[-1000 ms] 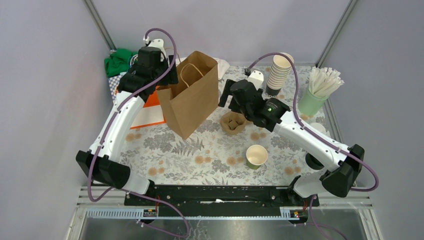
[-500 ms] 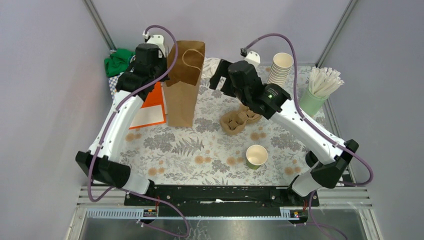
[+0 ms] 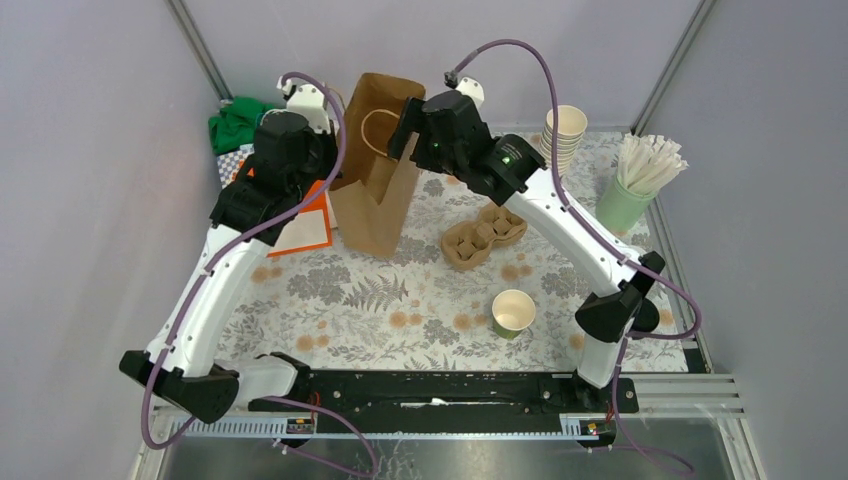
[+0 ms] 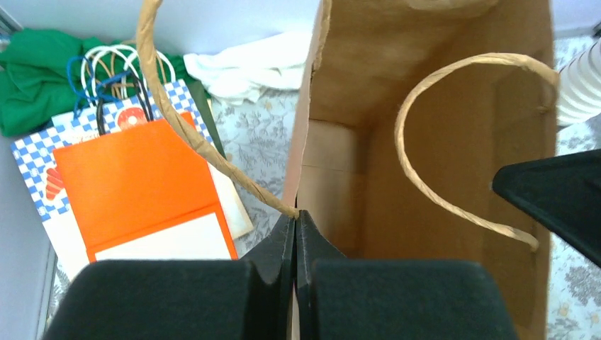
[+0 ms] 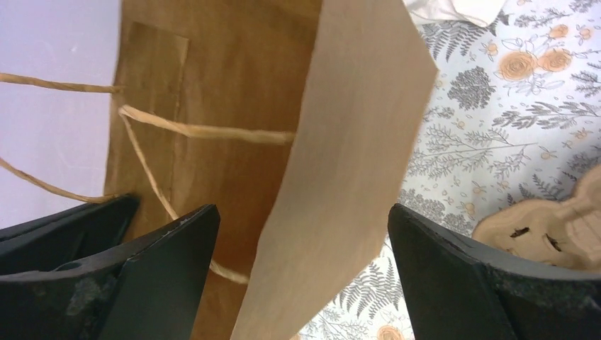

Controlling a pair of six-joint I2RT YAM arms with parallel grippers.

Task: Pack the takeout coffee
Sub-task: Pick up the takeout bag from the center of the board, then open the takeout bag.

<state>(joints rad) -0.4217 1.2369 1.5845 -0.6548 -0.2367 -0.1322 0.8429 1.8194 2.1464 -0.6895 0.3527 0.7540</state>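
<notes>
Left arm extended, left gripper (image 4: 295,234) pinched tight on the upright brown paper bag's (image 3: 385,200) left rim. Right arm stretched forward, right gripper (image 5: 301,212) wide, straddling the bag's right wall. Green paper cup (image 3: 513,313) stands lidless, well apart, near-right of bag.

We're looking at a lab test booth: plain lilac panels (image 3: 90,150) and metal frame posts (image 3: 198,50) upper left, black mounting rail (image 3: 430,385) along the bottom, floral cloth (image 3: 400,300) centre.

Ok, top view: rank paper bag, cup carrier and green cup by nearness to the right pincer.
1. paper bag, far side, its wall between the open jaws of the right pincer.
2. cup carrier, mid-table, right of the bag.
3. green cup, nearer the arm bases.
</notes>
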